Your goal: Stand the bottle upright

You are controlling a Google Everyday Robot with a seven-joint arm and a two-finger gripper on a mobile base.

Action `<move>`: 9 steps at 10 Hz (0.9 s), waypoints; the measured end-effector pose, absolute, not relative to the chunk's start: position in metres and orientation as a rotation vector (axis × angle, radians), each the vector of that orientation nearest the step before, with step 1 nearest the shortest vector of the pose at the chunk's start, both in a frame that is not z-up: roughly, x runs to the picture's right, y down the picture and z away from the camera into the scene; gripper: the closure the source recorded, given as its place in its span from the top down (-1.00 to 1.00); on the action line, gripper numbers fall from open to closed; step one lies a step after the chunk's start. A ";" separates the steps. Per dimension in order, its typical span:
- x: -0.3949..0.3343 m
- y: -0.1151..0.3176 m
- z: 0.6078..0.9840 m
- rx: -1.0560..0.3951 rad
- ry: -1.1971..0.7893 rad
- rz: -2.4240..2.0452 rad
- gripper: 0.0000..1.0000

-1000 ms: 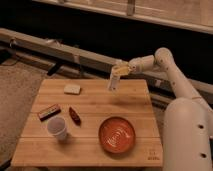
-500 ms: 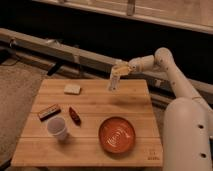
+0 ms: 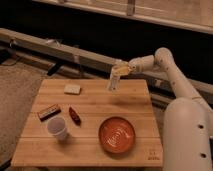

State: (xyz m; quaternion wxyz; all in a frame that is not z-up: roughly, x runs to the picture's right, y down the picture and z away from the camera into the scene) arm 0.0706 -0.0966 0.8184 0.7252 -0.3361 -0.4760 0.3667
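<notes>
The wooden desk (image 3: 90, 107) looks flat and not slippery, and the cup (image 3: 57, 128) at lower left is well out of the way. At upper centre the gripper's white fingers hang well above the boards. The end effector (image 3: 120, 70) holds nothing.

Nothing moved; claw (image 3: 120, 69) still empty, far edge of table (image 3: 95, 111).

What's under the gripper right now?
Only bare wooden table near its far edge lies under the gripper. It does not touch the wood. The gripper holds nothing.
</notes>
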 end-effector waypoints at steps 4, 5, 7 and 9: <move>0.072 -0.097 0.819 -0.740 -1.049 0.810 0.10; 0.076 -0.096 0.820 -0.741 -1.045 0.792 0.20; 0.086 -0.094 0.818 -0.715 -1.046 0.719 0.09; 0.084 -0.096 0.817 -0.664 -1.053 0.602 -0.33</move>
